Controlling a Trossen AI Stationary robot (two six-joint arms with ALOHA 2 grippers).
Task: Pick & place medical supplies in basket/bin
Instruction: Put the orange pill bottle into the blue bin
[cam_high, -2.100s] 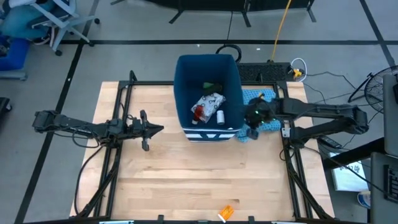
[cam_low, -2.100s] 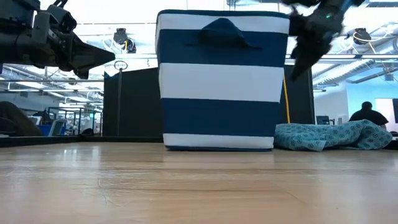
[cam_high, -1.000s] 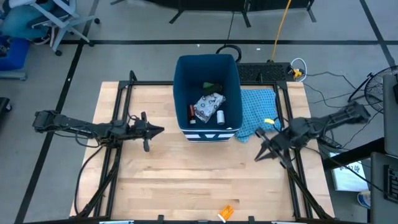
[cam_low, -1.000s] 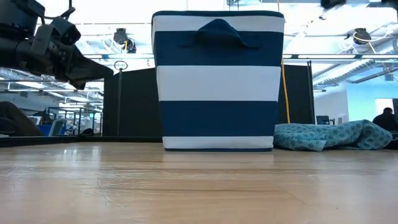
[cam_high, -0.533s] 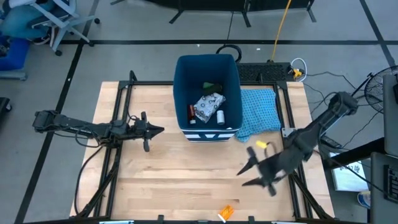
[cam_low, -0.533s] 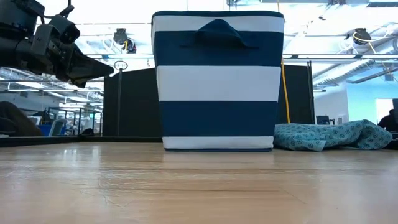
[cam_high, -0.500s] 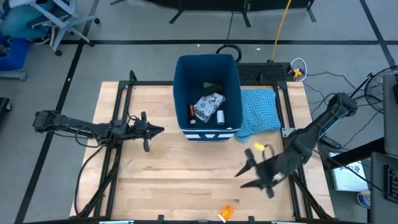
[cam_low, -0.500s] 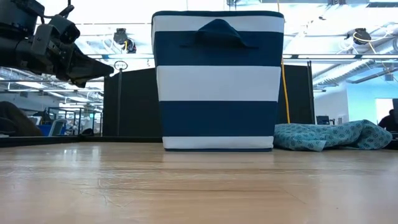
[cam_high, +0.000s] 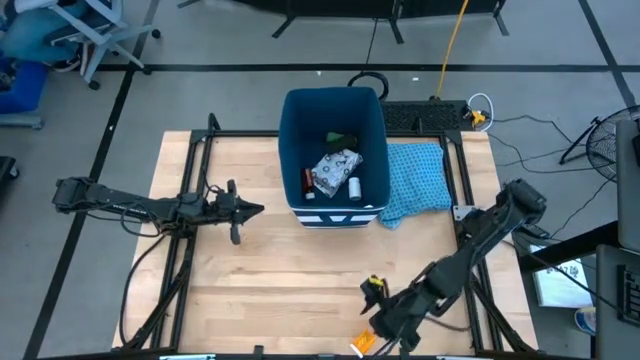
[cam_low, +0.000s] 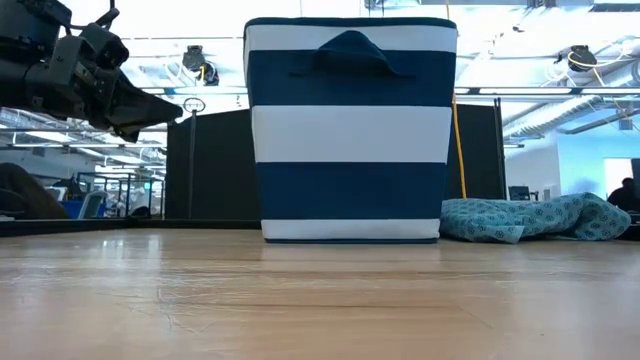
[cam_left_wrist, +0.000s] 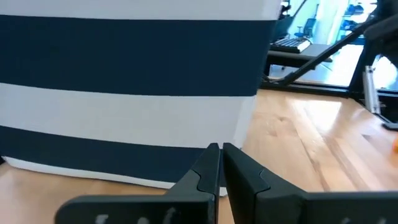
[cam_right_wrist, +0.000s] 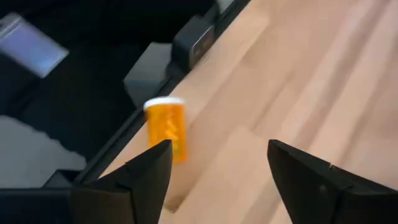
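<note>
The dark blue bin (cam_high: 335, 150) with white stripes (cam_low: 350, 130) stands at the table's far middle. In it lie a white patterned packet (cam_high: 335, 170), a small white bottle (cam_high: 355, 187), a red little bottle (cam_high: 310, 181) and a dark green piece (cam_high: 341, 138). An orange bottle (cam_high: 363, 342) with a white cap (cam_right_wrist: 165, 103) lies on its side at the table's near edge. My right gripper (cam_high: 378, 325) hovers open just short of it (cam_right_wrist: 217, 168), touching nothing. My left gripper (cam_high: 255, 208) is shut and empty, left of the bin (cam_left_wrist: 219, 152).
A light blue patterned cloth (cam_high: 415, 185) lies bunched right of the bin (cam_low: 530, 215). Black frame rails run along the table's left and right sides (cam_high: 190, 250). Bare wood lies between the bin and the near edge. A keyboard (cam_high: 425, 115) sits behind the table.
My right gripper has swung from beside the light blue cloth toward the table's near edge and leftward, ending close to the orange bottle. The bin has stayed put, but the red little bottle in it has shifted left.
</note>
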